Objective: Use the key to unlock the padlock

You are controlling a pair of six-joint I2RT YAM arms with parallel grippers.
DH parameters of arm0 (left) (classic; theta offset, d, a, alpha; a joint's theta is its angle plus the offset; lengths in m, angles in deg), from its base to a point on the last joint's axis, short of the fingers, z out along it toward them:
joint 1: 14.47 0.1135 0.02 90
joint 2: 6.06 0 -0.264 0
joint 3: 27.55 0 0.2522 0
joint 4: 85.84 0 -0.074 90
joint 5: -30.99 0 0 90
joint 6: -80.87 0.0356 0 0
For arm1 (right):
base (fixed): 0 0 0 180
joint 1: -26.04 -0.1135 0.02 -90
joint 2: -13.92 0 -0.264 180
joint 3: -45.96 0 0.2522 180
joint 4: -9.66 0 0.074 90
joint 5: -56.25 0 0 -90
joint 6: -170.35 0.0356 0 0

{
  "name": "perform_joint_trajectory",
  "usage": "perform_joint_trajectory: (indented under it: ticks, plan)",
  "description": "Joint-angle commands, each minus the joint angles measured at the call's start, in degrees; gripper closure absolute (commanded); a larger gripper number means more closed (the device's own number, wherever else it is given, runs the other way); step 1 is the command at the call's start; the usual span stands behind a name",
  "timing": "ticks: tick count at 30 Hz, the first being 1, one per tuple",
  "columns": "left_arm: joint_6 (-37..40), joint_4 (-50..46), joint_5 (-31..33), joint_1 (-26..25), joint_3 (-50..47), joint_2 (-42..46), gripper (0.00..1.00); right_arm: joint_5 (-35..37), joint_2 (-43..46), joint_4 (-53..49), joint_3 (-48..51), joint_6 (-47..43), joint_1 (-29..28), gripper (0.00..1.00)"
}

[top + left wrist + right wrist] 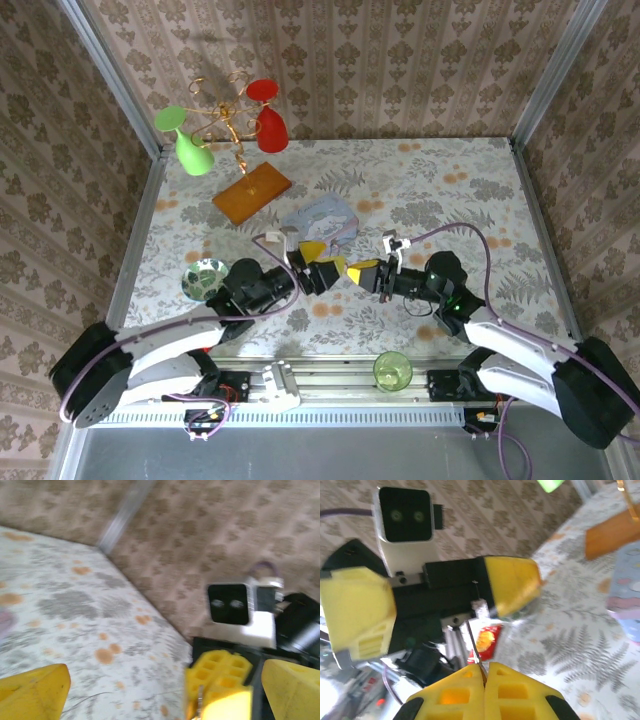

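Note:
My right gripper (485, 667) is shut on the key (475, 647), a slim pale metal piece sticking out from between the yellow fingers. It points at my left gripper (440, 595), which faces it with its yellow fingers spread wide and nothing between them. From above, the left gripper (325, 258) and right gripper (352, 272) nearly meet over the table's middle. In the left wrist view my left gripper (165, 690) is open, and the right gripper (220, 690) shows the key (200, 700) edge-on. The padlock is hidden.
A pale blue tin (320, 220) lies just behind the grippers, an orange-brown wooden base further back left. Green and red glasses (190, 150) stand at the back left corner. A glass bowl (205, 278) sits left, a green cup (392, 370) near the bases. A red packet (487, 642) lies below.

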Motion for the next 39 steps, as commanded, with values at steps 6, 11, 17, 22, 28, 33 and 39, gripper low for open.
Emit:
perform_joint_trajectory:
  ticks: [6,11,17,22,28,33,39]
  plan:
    - [-2.9,-32.08,12.13,0.16,8.39,-4.79,0.02,18.47,1.01,-40.11,-7.24,-11.23,3.96,1.0]
    - [-5.52,-27.07,9.78,-1.6,10.28,-16.24,0.12,21.5,-1.91,-43.64,-7.35,-11.78,5.24,1.0]
    - [-3.83,-28.88,16.79,-2.1,15.54,-25.34,0.1,22.53,-1.97,-43.63,-6.47,-11.73,5.33,1.0]
    - [-1.68,-30.63,19.18,-1.4,19.7,-30.55,0.09,22.17,-0.35,-44.02,-5.62,-11.79,5.33,1.0]
    - [-1.49,-31.22,20.82,-1.14,22.55,-35.25,0.09,22.07,2.2,-45.29,-5.23,-12.49,5.5,1.0]
    - [-1.66,-31.62,22.79,-1.12,24.47,-38.29,0.09,21.08,3.27,-45.03,-4.38,-12.4,5.76,1.0]
    - [-0.31,-31.69,22.71,-0.49,26.98,-41.4,0.18,23.02,5.67,-45.82,-3.49,-11.83,6.86,1.0]
